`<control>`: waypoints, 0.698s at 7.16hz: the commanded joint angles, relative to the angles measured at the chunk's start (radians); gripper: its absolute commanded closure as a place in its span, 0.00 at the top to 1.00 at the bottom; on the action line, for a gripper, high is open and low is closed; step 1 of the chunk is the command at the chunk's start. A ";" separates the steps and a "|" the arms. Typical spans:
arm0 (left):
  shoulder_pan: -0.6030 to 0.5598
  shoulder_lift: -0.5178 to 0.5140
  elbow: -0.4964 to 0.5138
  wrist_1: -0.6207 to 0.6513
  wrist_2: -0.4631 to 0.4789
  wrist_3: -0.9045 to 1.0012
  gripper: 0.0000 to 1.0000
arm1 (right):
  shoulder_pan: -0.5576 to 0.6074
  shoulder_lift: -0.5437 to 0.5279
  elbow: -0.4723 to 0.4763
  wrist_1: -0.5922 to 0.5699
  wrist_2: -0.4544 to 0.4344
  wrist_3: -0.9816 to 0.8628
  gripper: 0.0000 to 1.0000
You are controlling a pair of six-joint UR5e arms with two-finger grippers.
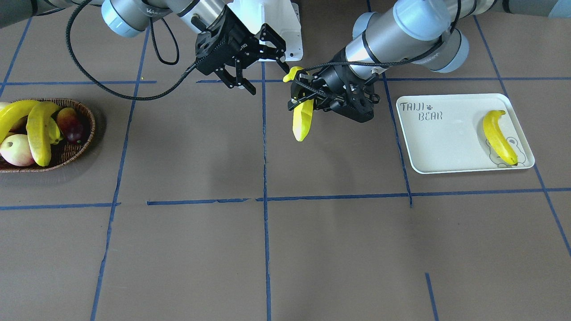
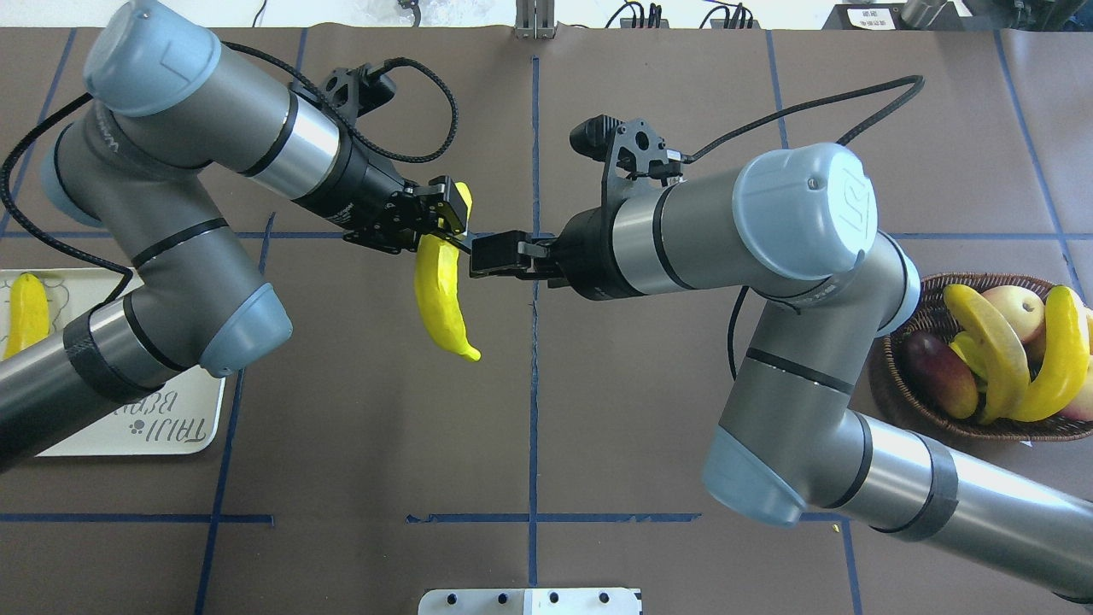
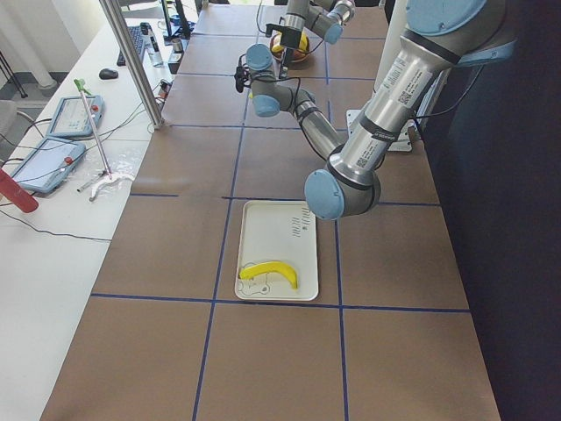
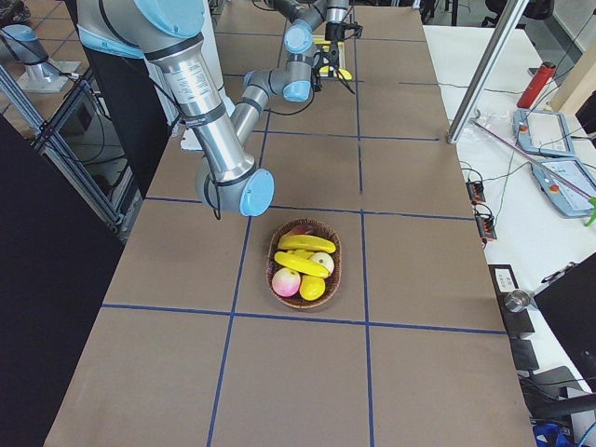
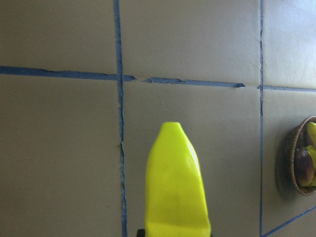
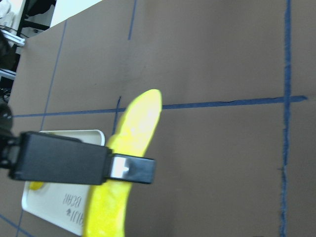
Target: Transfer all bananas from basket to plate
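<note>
Left gripper (image 1: pixel 304 97): clamped on the held banana (image 1: pixel 302 124) — hung above mid-table.
Right gripper (image 1: pixel 263 73): fingers spread, nothing gripped — just beside that fruit.
Plate (image 1: pixel 446 147): one banana (image 1: pixel 498 137) is laid on it.
Basket (image 1: pixel 90 129): two bananas (image 1: pixel 38 133) are seen inside.

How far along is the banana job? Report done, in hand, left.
Done: one banana lies on the plate. In hand: the left arm has its jaws shut on a second banana, held in the air over the middle of the table; the right arm has its jaws open beside it. Left: two bananas in the basket.
</note>
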 commanded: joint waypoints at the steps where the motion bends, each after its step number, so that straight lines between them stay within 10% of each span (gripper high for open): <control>1: -0.102 0.115 -0.018 0.008 0.003 -0.002 0.00 | 0.091 -0.001 0.000 -0.170 0.047 -0.011 1.00; 5: -0.234 0.250 -0.048 0.103 0.012 0.092 0.00 | 0.198 -0.005 0.001 -0.458 0.073 -0.181 1.00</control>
